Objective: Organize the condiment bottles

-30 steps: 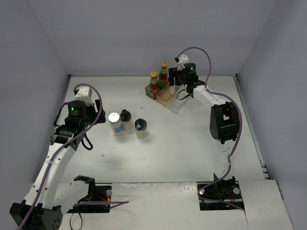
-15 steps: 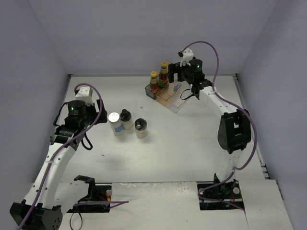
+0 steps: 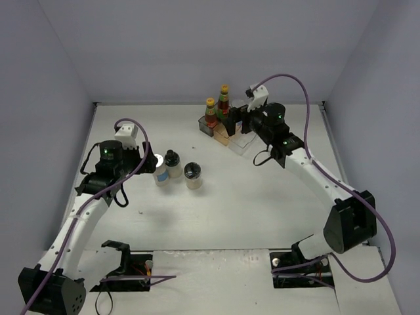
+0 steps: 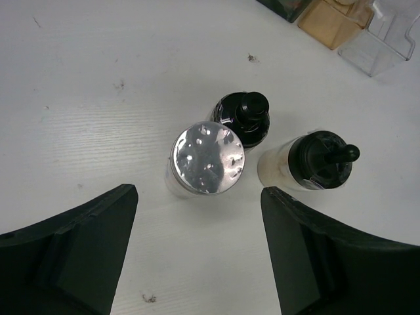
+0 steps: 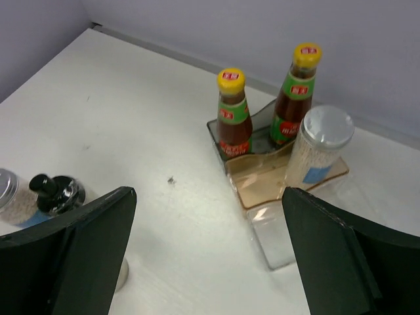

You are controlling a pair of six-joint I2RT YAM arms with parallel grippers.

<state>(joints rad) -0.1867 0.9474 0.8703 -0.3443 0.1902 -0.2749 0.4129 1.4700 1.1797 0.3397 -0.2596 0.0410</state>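
**A:** Right pincer, what's it doing?

**B:** Gaping wide, carrying nothing. It's pulling back. A second ago it was sitting right over the rack; now it's hanging on the near side of it.

**A:** Meaning?

**B:** I'm reading that as a drop-off just finished, with three bottles placed and three waiting.

**A:** Left pincer?

**B:** Also spread wide and empty. It's sliding in over the loose trio; it was further toward the left edge before. The jaws are straddling the silver-lidded shaker from above, not touching it. I'm guessing that one is the next pick.

**A:** What's around it?

**B:** Two black-topped jars are standing just beside it on the bare bench, mid-left and well apart from the rack.

**A:** Rack contents?

**B:** The rack is sitting by the far edge, about the middle. Two sauce bottles are standing upright on the smoky back step. A second shaker is standing on the amber step. The clear front step is holding nothing.
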